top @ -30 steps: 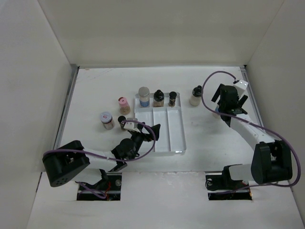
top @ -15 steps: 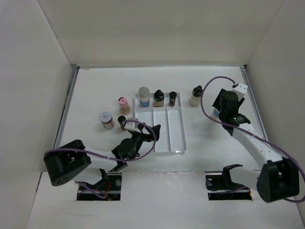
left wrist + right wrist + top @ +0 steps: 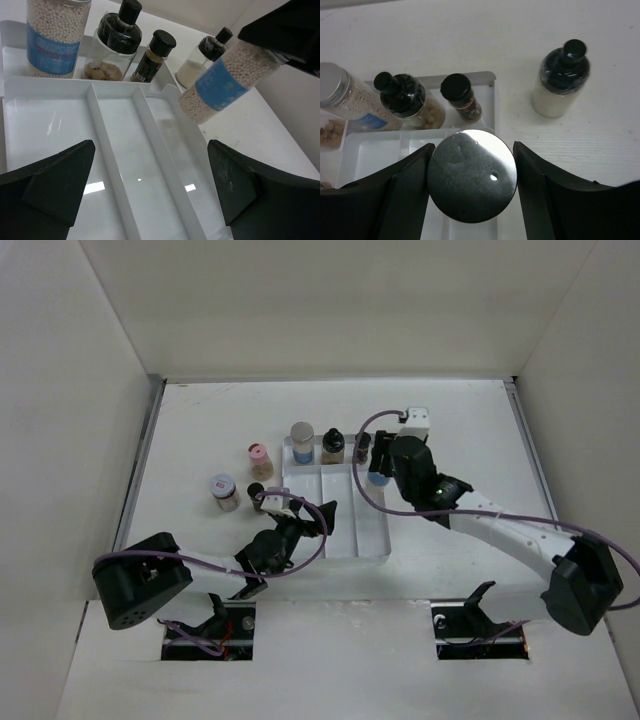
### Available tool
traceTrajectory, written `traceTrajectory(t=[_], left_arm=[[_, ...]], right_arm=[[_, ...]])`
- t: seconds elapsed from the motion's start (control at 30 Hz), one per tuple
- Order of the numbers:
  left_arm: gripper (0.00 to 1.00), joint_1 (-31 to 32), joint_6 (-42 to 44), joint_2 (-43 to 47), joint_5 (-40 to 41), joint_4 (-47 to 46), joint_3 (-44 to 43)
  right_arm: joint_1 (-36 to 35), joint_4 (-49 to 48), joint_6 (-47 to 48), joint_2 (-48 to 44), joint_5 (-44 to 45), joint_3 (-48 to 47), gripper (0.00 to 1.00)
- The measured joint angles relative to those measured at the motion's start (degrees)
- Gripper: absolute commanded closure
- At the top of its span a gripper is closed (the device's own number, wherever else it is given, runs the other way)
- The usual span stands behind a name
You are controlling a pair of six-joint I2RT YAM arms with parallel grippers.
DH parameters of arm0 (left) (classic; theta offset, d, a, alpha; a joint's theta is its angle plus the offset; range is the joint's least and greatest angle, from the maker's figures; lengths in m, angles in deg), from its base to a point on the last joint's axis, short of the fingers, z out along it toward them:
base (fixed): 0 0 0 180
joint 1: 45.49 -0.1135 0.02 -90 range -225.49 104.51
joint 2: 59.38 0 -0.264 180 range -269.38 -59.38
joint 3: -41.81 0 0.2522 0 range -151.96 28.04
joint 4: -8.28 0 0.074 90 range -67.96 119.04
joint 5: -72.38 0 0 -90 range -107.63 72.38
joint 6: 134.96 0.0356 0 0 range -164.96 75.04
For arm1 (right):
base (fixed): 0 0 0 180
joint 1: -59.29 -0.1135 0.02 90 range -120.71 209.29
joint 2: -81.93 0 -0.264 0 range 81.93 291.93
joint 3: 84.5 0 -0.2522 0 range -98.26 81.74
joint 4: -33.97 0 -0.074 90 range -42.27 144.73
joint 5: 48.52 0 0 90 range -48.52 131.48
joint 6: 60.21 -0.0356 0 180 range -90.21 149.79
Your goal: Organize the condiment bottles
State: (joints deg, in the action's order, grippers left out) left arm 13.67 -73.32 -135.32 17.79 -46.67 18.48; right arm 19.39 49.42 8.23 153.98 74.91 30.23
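Top external view has the right gripper [image 3: 380, 475] just right of center, over the right edge of the white tray [image 3: 355, 530]. The right wrist cam settles what it's doing: both fingers [image 3: 407, 192] are clamped on the held jar [image 3: 472, 175], 1 on each side of its silver lid, so it's gripping that jar. On the left wrist cam the same jar shows in the upper right of the frame. It's tilted, with a blue label and pale beads inside, hanging above the right side of the tray and looking clear of it.

The left gripper [image 3: 150, 145] is spread wide with nothing between its jaws, pointing along the tray's long slots.

3 bottles stand in the tray's back compartment at its top edge: silver-cap jar [image 3: 302, 443], round black-cap bottle [image 3: 333, 446] and skinny black-cap bottle [image 3: 362, 447]. Off the tray, the pink-cap bottle [image 3: 260, 461] and squat jar [image 3: 224, 491] sit left of center. A white-filled bottle [image 3: 561, 80] stands upper right in the right wrist view, on the table [image 3: 200, 420].
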Motion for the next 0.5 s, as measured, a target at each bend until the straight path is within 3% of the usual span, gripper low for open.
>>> traceTrajectory(t=[0.27,0.43,0.5], left_arm=[[0.0,-0.04,0.0,0.0,0.0,0.0,0.02],[0.0,-0.15,0.0,0.0,0.0,0.0,0.0],[0.0,-0.15,0.0,0.0,-0.02,0.02,0.02]], right_arm=[[-1.79,-4.42,1.53,10.12,-0.68,-3.76,0.48],[-1.77,-7.45,2.12,13.77,-0.61,-3.74,0.41],[-1.77,-8.9,2.12,15.06,-0.63,-3.26,0.33]])
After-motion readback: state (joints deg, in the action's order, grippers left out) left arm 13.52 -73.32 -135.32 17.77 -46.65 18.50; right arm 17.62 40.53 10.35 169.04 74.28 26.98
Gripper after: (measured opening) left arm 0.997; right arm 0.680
